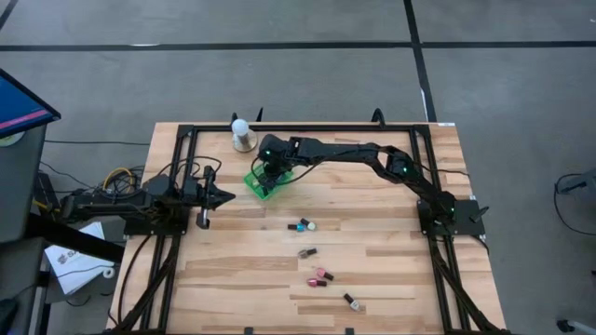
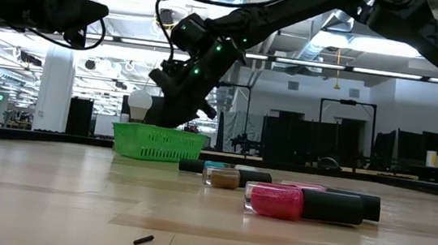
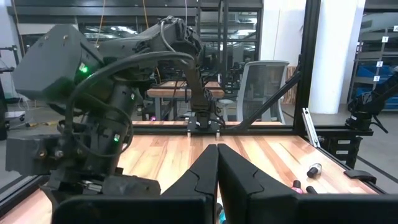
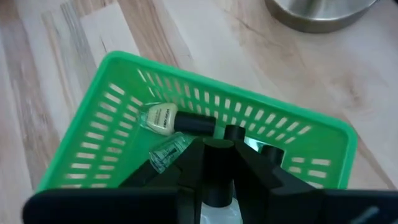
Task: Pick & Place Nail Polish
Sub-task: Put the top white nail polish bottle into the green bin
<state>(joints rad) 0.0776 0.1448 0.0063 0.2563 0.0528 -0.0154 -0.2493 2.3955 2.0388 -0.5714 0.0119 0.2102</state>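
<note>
My right gripper (image 1: 269, 173) hangs over the green mesh basket (image 1: 264, 183) at the table's far middle, fingers pointing down. It is shut on a nail polish bottle with a black cap (image 4: 217, 177). In the basket (image 4: 118, 106) lie a pale yellow bottle (image 4: 163, 118), a clear bottle (image 4: 165, 153) and more dark caps (image 4: 235, 132). Several bottles lie on their sides on the table: a teal one (image 1: 301, 225), a dark one (image 1: 307, 252), a pink one (image 1: 321, 276) and one nearest the near edge (image 1: 352, 301). My left gripper (image 1: 222, 195) waits shut and empty at the left. My right gripper pinches the bottle's black cap (image 4: 217, 186) between its two fingers (image 4: 194, 163), from above, pointing down. The bottle stands upright in the hold, its pale body (image 4: 217, 214) below the cap, inside the basket's rim. The gripper hides the bottle's lower end.
A white ball on a round metal base (image 1: 242, 136) stands just beyond the basket, toward the far edge. A black frame rail (image 1: 307, 127) runs along the table's far side. In the low view the pink bottle (image 2: 276, 200) lies nearest, and a small dark scrap (image 2: 143, 239) lies in front.
</note>
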